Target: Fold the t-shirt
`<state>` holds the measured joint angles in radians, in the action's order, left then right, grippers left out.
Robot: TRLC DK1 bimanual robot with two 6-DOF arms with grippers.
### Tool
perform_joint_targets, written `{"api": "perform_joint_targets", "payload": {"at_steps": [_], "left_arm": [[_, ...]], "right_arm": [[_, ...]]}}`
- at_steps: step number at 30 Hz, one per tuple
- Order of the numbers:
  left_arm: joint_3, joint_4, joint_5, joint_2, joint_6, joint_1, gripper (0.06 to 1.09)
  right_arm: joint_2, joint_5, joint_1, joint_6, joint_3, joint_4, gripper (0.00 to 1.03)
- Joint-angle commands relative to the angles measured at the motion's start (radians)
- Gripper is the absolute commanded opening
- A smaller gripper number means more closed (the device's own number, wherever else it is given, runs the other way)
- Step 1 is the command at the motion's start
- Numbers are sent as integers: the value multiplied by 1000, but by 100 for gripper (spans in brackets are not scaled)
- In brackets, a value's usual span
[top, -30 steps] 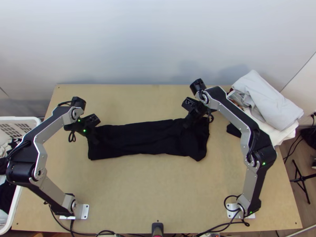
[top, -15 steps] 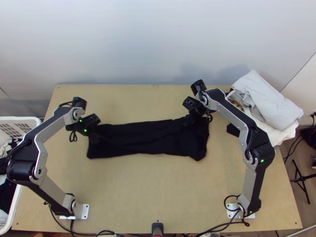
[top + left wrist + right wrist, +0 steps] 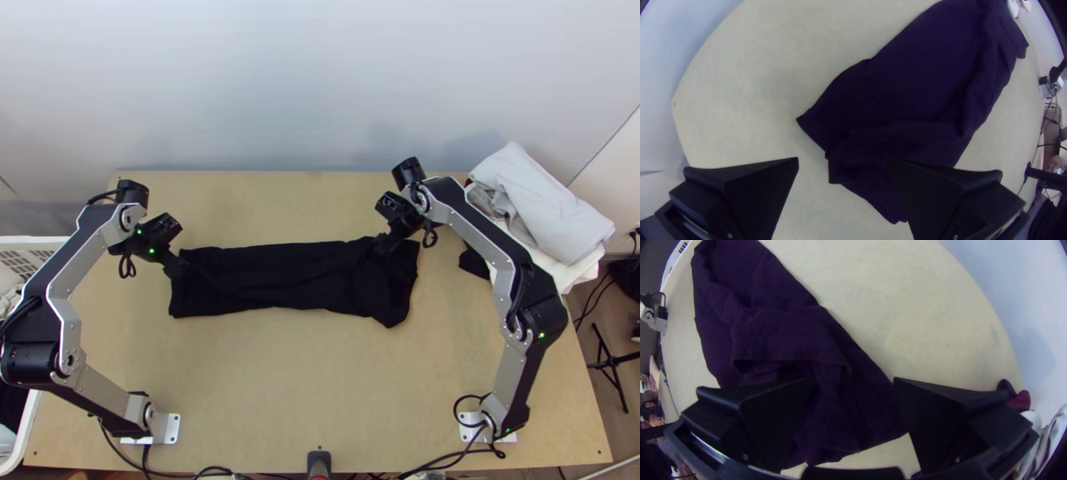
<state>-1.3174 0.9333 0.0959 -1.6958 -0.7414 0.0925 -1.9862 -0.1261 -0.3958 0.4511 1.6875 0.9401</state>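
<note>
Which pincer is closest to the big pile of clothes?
The right pincer. It's at the end of the black shirt nearer the pile; the left pincer is by the other end.

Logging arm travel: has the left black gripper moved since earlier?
Yes. In the top view, the left black gripper has shifted toward the left edge of the light wooden table and slightly toward its far edge.

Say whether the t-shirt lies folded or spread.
Partly folded: the t-shirt lies in a long, narrow band, layers overlapping in the right wrist view.
</note>
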Motion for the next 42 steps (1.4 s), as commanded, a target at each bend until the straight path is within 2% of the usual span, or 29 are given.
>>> {"api": "perform_joint_targets", "payload": {"at_steps": [1,5,6,10,12,14,16,22,28,33,42], "left_arm": [[-37,33,18,33,13,59,104],[-49,104,45,33,34,79,104],[-51,119,45,33,53,79,104],[-46,183,79,24,145,76,104],[-26,193,116,21,198,73,104],[-3,191,157,18,235,73,104],[21,182,179,18,251,72,104],[35,127,206,-11,275,116,104],[23,116,245,-70,270,197,104],[33,110,311,-93,287,193,104],[23,108,367,-119,318,162,104]], "right_arm": [[72,17,0,1,17,26,89],[139,17,-14,-8,28,60,87],[155,17,-23,-12,28,66,82],[208,5,-86,-32,-9,72,42],[214,-56,-114,-31,-48,63,24],[207,-109,-135,-32,-75,49,14],[204,-118,-164,-34,-111,2,3],[142,-179,-206,-42,-138,-75,3],[73,-190,-195,-42,-124,-135,3],[32,-195,-170,-42,-161,-185,3],[-3,-195,-129,-32,-238,-253,3]]}}
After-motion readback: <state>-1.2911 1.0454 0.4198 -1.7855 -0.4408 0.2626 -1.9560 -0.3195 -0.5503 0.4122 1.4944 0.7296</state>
